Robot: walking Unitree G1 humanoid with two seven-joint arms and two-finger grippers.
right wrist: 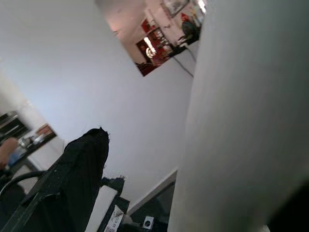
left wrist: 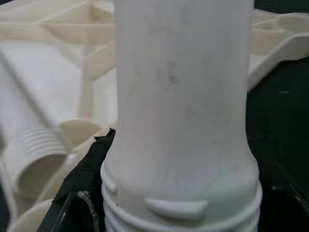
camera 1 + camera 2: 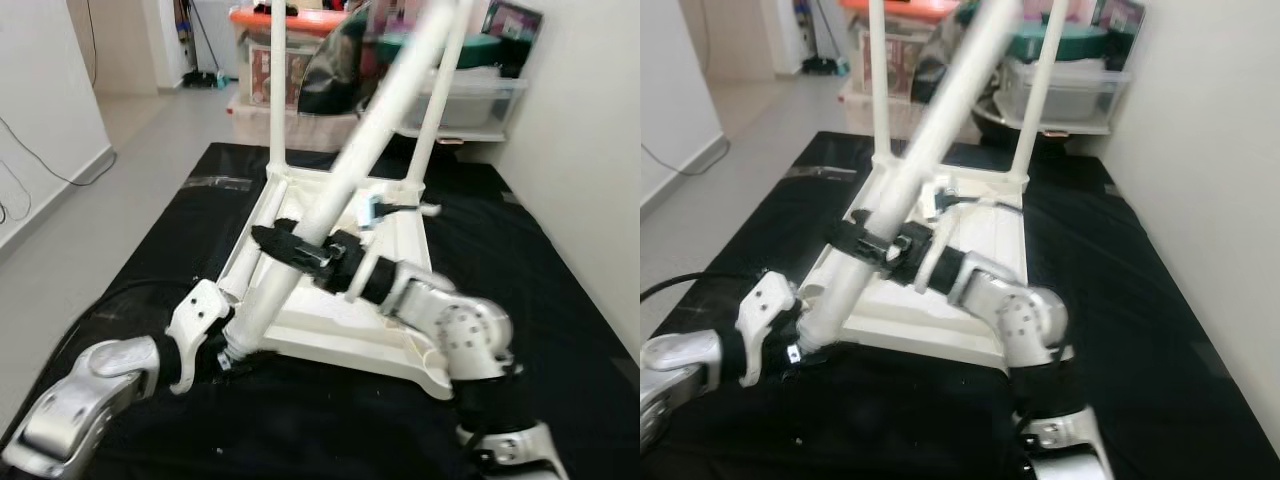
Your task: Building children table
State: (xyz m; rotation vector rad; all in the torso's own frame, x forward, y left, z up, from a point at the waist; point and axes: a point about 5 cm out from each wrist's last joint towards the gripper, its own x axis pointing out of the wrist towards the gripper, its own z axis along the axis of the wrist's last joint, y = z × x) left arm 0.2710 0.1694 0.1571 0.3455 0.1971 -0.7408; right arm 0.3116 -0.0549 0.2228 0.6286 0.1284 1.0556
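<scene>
Tabletop [image 3: 320, 330]: cream-white moulded plastic, lying upside down on your black floor mat [image 3: 120, 270], ribbed underside facing up. Two legs already stand upright in its far corners, the left one [image 3: 277, 90] and the right one [image 3: 440, 90], both plain white tubes.

Loose table leg [image 3: 350, 170]: a long white tube, thicker toward its lower end, tilted steeply so its top leans away to your right and up past the storage boxes [image 3: 470, 95]. Its lower end finishes in a raised collar with screw threads [image 2: 183, 217], seen close in your left wrist view. That end sits at the near left corner of the tabletop, just beside the open ribbed end of another loose leg lying in the tabletop; whether the threads have entered a socket cannot be told.

Left gripper [image 3: 228, 352]: at the leg's threaded base, one black finger [image 2: 79, 179] showing beside the tube. You cannot tell whether it is clamped.

Right gripper [image 3: 290, 245]: partway up the same leg, black fingers [image 3: 275, 240] open around the tube, not closed on it.

Surroundings: pale floor [image 3: 130, 130] to your left, white wall [image 3: 590, 150] to your right, stacked plastic tubs beyond the mat, one with an orange lid [image 3: 290, 18].
</scene>
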